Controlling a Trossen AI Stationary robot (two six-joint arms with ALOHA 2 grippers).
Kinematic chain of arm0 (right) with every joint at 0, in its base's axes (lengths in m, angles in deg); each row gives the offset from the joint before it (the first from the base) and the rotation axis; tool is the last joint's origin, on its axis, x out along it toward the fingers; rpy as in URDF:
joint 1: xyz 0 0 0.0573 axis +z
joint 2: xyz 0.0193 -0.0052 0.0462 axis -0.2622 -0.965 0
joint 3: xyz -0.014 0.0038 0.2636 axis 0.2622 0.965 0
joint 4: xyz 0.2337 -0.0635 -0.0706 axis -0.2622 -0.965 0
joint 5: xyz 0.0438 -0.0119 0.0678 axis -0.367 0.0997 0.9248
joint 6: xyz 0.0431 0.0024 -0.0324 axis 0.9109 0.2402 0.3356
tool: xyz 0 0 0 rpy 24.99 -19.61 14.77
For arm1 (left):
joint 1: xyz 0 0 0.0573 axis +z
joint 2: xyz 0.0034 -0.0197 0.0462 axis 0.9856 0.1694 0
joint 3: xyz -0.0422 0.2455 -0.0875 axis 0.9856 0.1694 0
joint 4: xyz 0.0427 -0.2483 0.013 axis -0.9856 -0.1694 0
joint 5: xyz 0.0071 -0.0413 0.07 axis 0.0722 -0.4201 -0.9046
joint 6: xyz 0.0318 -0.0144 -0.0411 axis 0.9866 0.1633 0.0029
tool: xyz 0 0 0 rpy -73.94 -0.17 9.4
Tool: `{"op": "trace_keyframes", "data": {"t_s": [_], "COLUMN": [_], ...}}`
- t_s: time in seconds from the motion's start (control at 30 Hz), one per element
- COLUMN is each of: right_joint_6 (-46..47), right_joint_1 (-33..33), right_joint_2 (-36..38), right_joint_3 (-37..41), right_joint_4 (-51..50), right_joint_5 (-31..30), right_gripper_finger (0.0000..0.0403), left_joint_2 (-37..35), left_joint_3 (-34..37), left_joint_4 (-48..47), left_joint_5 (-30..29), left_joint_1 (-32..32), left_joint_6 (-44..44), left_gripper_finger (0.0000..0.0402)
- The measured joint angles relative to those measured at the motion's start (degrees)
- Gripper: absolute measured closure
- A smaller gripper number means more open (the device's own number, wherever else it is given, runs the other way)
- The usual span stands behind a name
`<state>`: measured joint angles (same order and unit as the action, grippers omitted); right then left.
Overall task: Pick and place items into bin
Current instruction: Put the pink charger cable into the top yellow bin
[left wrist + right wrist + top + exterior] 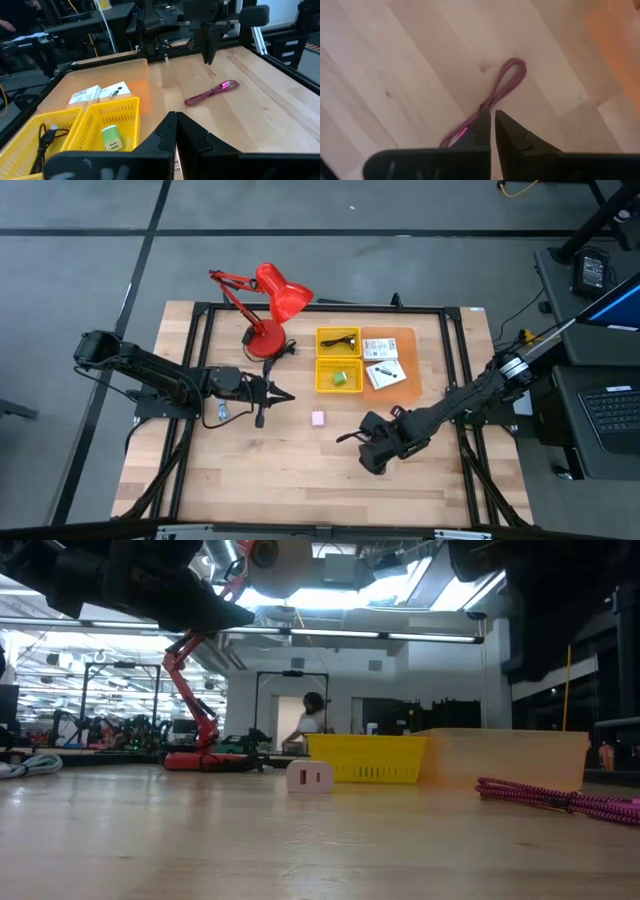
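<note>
Pink-and-black cord — no legible writing.

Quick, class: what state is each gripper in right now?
Left gripper: shut, holding nothing, above the table.
Right gripper: shut, empty, above the pink-and-black cord.

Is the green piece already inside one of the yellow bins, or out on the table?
Inside. The green piece lies in the nearer yellow bin, seen in both the high and left wrist views.
</note>
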<state>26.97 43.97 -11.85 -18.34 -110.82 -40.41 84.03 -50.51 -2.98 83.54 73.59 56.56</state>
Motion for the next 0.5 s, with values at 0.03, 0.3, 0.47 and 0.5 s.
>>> {"op": "trace_keyframes", "data": {"t_s": [0.03, 0.3, 0.47, 0.5], "right_joint_6": [0.0, 2.3, 6.3, 7.5], "right_joint_1": [0.0, 0.0, 0.2, 0.4], "right_joint_2": [-0.3, -0.7, -0.6, -0.6], "right_joint_3": [0.0, 1.6, 1.6, 1.6], "right_joint_4": [-0.1, 0.2, 2.1, 2.2], "right_joint_5": [0.0, -1.5, -1.6, -1.7], "right_gripper_finger": [0.0393, 0.0393, 0.0373, 0.0365], "left_joint_2": [0.0, 0.0, 0.0, 0.0], "left_joint_3": [0.0, 0.0, 0.0, 0.0], "left_joint_4": [0.0, 0.0, -0.2, -0.3], "left_joint_5": [0.0, 0.0, 0.0, 0.1], "left_joint_1": [0.0, 0.0, 0.0, 0.0], "left_joint_6": [0.0, -0.5, -2.6, -2.6], "left_gripper_finger": [0.0398, 0.0394, 0.0394, 0.0395]}}
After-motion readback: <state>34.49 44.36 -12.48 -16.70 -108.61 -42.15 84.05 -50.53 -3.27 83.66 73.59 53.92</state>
